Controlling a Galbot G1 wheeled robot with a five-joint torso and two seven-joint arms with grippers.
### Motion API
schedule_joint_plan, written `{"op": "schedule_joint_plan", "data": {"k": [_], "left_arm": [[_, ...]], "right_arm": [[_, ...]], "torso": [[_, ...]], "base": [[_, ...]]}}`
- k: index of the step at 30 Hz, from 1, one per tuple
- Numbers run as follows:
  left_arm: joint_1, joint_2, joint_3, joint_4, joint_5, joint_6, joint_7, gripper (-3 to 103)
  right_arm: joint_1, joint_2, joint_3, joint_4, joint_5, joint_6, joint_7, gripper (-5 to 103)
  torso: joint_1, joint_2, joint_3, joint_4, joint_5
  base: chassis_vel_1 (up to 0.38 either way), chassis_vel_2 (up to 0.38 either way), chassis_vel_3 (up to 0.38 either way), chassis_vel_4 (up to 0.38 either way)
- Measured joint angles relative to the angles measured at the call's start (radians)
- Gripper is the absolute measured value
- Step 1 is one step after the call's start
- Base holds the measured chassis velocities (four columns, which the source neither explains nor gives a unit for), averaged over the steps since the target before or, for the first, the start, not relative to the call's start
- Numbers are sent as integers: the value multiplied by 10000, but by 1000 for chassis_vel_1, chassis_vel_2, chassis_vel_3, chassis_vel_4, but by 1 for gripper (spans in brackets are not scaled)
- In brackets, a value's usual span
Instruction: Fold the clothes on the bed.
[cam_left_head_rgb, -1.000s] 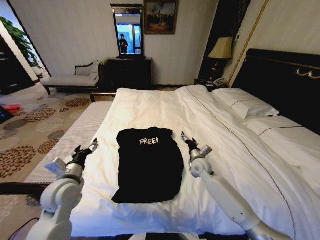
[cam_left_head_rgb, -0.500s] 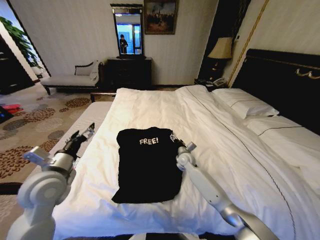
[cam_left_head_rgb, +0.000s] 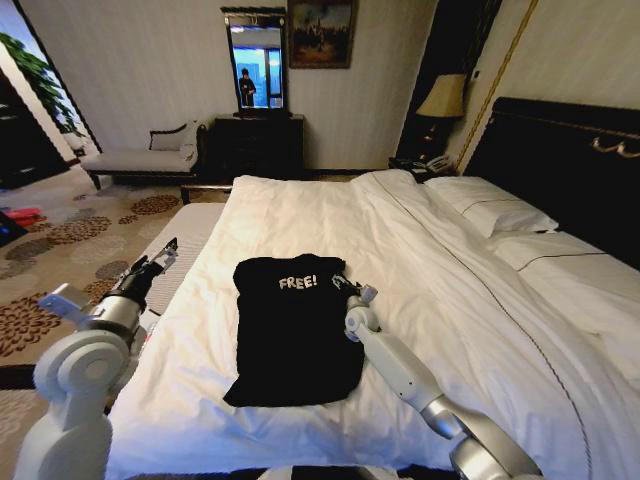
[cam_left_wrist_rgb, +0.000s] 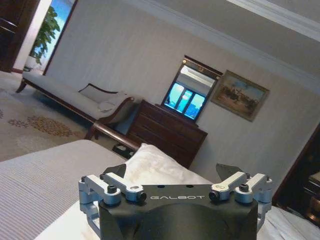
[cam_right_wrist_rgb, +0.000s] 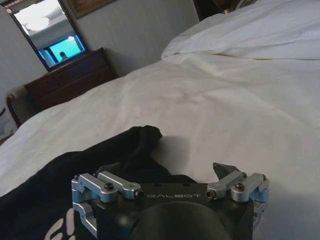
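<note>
Head view: the T-shirt lies flat on the white bed, near the foot end and left of the bed's middle, with its white "FREE!" lettering facing up and its collar end toward the far side. The right gripper sits low at the shirt's right edge, level with the lettering, just beside or touching the fabric; whether it touches cannot be told. From the right wrist view, the right gripper has its fingers spread, the two dark fingertips well apart with nothing between them, and the black shirt lies beneath and ahead of it, a small fold of fabric rising against the white bed beyond. The left gripper is held out over the bed's left edge, well apart from the shirt, above the grey striped mattress side. From the left wrist view, the left gripper also has its fingers spread and empty, pointing across the bed toward a dark dresser with a mirror against the far wall; a pale chaise stands to one side of the dresser and a framed painting hangs to the other.
</note>
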Motion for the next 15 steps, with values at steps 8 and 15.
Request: {"op": "schedule_joint_plan", "data": {"k": [8, 15], "left_arm": [[500, -106, -474, -275, 12, 52, -95, 100], [996, -241, -858, -625, 27, 81, -142, 100]], "right_arm": [[104, 113, 285, 58, 1917, -134, 305, 103], [-93, -12, 294, 184, 1971, -329, 106, 74]], "torso": [[0, 0, -1, 5, 0], [-2, 0, -1, -2, 1]], "base": [[0, 0, 0, 0], [0, 0, 0, 0]]}}
